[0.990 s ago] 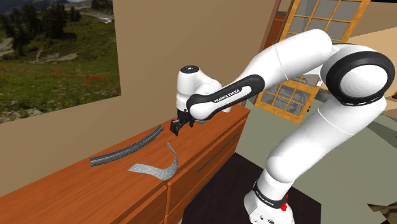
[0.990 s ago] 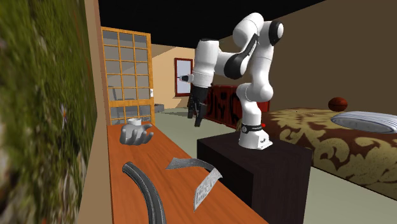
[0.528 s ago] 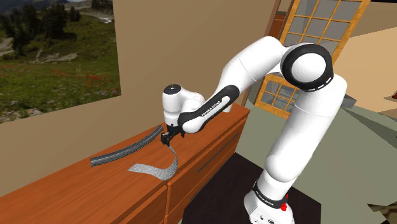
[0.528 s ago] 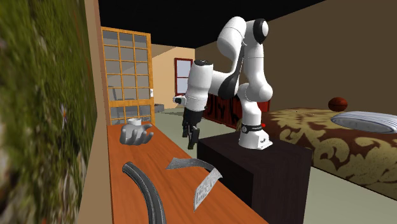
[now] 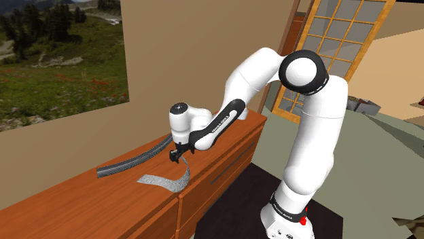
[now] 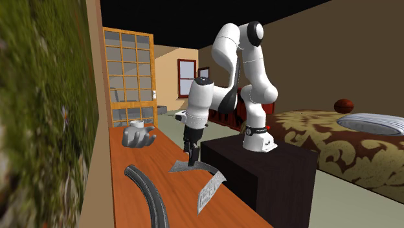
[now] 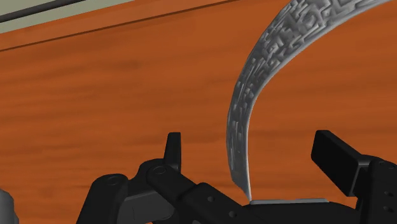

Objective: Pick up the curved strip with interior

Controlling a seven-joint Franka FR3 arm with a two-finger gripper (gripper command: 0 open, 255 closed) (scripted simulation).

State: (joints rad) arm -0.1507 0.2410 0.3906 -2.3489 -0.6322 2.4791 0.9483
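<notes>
Wooden dresser top [image 5: 75,200]: gripper [image 5: 178,157] is hanging wide open near the front edge, straddling the grey curved strip [image 5: 165,181], not touching it.

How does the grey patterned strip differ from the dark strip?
The grey strip is pale with a maze-like relief; the dark strip is near black. The grey strip's end sits within the open end effector; the dark strip lies apart, nearer the wall. Both are curved.

We find the grey patterned curved strip [image 5: 166,180] on the brown wooden dresser [image 5: 81,204], between the dark curved rail [image 5: 136,159] and the front edge.
</notes>
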